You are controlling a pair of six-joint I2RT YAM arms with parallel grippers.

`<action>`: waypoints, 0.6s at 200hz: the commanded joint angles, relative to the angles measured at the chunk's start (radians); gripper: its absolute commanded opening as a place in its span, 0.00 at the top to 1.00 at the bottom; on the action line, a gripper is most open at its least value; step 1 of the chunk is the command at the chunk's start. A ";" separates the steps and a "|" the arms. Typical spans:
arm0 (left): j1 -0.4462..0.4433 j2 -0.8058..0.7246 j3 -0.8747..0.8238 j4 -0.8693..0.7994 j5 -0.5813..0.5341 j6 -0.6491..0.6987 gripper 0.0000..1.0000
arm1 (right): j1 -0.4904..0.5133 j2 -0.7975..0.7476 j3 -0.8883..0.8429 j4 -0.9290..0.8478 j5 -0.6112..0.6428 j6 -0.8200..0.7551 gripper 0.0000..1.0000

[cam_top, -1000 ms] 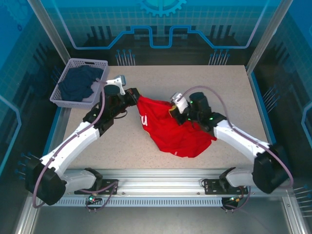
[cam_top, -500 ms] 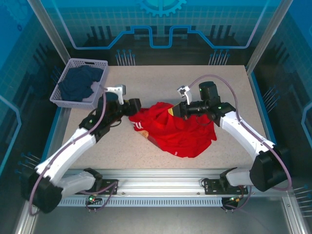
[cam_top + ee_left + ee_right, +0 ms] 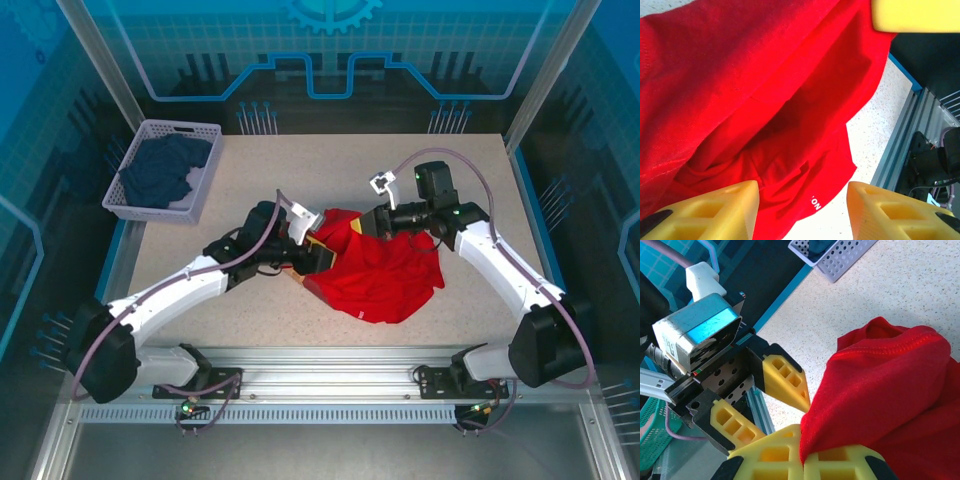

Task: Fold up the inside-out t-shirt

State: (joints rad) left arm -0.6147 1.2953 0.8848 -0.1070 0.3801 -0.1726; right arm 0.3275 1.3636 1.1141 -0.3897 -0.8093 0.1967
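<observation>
While high, left tool [image 3: 322,258] at t-shirt [image 3: 390,285].

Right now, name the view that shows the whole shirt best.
Top view: the shirt, crumpled, shows nearly whole on the table. Left wrist gives close red folds and white lettering; right wrist, a bunched edge pinched in the right gripper.

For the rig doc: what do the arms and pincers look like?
Left arm and right arm: white shells, black joints, a mauve cable looping along each. Left pincer and right pincer: yellow wedge fingers with open cells, black mounts.
</observation>
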 commanded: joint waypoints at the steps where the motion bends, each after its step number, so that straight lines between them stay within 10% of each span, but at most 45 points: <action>1: 0.000 0.027 0.049 0.012 0.009 0.051 0.48 | -0.014 -0.014 0.032 -0.025 -0.039 -0.023 1.00; 65: 0.024 0.183 0.185 0.040 0.046 0.072 0.41 | -0.015 -0.033 0.018 -0.031 -0.042 -0.028 1.00; 120: 0.029 0.208 0.232 0.038 0.106 0.057 0.82 | -0.024 -0.038 0.028 -0.073 -0.014 -0.058 1.00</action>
State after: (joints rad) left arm -0.5934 1.5127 1.0878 -0.0811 0.4397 -0.1204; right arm 0.3248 1.3502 1.1149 -0.4160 -0.8196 0.1738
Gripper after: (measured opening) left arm 0.264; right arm 0.052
